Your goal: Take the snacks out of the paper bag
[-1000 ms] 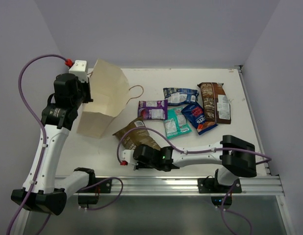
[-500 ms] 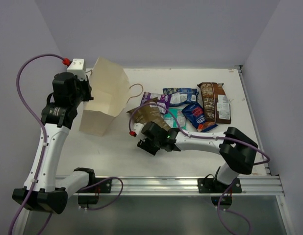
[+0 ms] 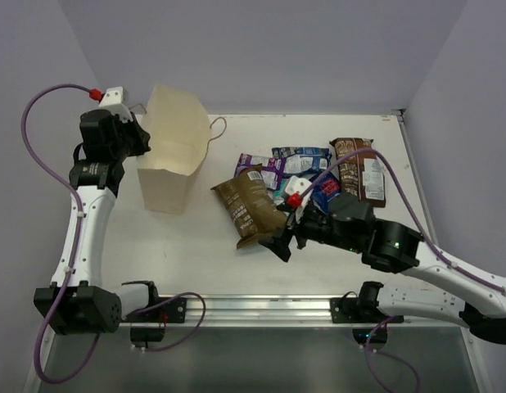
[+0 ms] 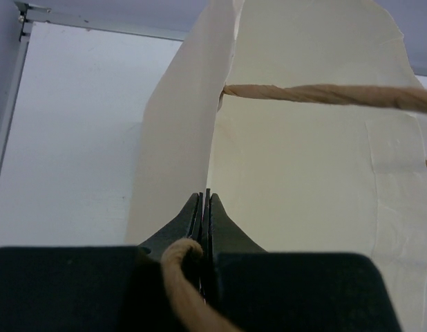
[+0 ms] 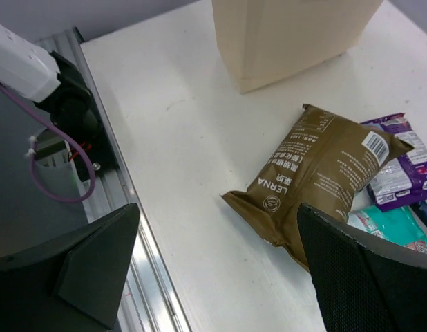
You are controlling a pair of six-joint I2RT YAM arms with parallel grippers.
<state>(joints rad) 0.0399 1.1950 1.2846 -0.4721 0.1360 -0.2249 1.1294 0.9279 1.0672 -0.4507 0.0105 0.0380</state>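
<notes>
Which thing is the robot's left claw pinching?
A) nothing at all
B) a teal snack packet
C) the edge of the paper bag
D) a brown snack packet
C: in the left wrist view the left claw is shut on the thin edge of the paper bag, while the brown snack packet lies loose on the table.

the brown snack packet (image 5: 317, 173) reads "lerna" beside a barcode and chinese lettering too small to read.
</notes>
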